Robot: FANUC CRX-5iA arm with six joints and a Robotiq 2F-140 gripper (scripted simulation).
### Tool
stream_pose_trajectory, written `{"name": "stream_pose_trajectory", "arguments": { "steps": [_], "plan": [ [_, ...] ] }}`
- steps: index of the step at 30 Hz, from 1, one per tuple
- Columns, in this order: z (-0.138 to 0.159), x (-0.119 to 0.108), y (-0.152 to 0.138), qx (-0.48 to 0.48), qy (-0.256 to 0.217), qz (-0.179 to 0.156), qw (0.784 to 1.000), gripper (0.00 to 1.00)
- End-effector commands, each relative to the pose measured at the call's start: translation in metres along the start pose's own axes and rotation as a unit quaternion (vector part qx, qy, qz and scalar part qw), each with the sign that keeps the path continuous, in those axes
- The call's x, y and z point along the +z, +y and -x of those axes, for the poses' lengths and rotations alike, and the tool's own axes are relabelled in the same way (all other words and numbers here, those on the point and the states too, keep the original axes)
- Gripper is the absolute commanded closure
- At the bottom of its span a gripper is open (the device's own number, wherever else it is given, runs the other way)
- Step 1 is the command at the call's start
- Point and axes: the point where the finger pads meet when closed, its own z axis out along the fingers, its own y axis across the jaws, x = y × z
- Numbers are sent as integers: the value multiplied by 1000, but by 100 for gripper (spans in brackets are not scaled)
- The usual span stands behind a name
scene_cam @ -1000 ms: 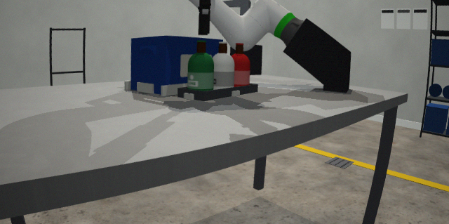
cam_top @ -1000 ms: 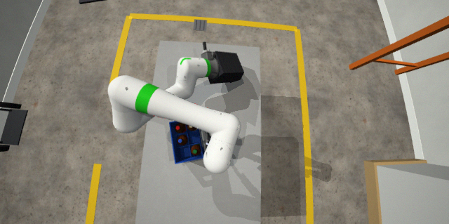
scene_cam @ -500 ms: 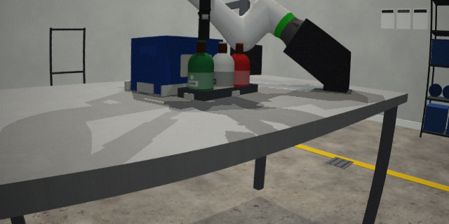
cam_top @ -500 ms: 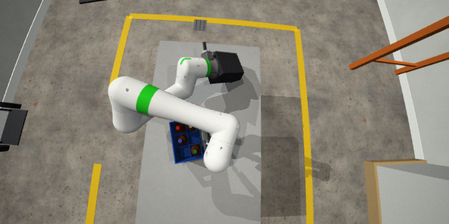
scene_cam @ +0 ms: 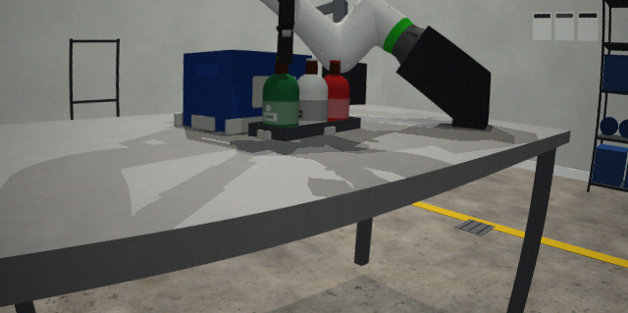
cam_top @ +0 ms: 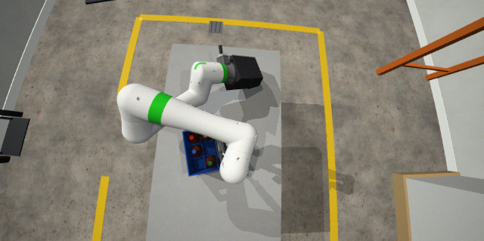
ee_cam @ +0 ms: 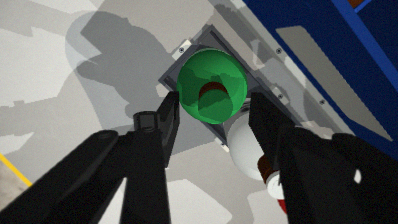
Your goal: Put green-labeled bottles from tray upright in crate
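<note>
Beneath the tool (ee_cam: pixel 212 117), the grey worktop (scene_cam: pixel 196 190) carried everything. Just behind and to one side of the tool stood the blue crate (scene_cam: pixel 216 82), with red-, blue- and green-capped bottles seen in its slots from above. In front of the crate sat the dark tray (scene_cam: pixel 304 129) with three upright bottles in a row. Directly under the tool stood the green-labeled bottle (ee_cam: pixel 211 85), at the tray's end; next came the white bottle (scene_cam: pixel 312 92), then the red bottle (scene_cam: pixel 337 92). The fingers were spread partway, either side of the green bottle's brown cap, gripping nothing.
</note>
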Motion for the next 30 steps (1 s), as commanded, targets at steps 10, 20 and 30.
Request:
{"name": "stream_pose_trajectory", "arguments": {
  "steps": [10, 20, 30],
  "plan": [
    [0, 10, -1, 0, 1, -1, 1000, 56],
    [0, 13, -1, 0, 1, -1, 1000, 56],
    [0, 13, -1, 0, 1, -1, 1000, 56]
  ]
}}
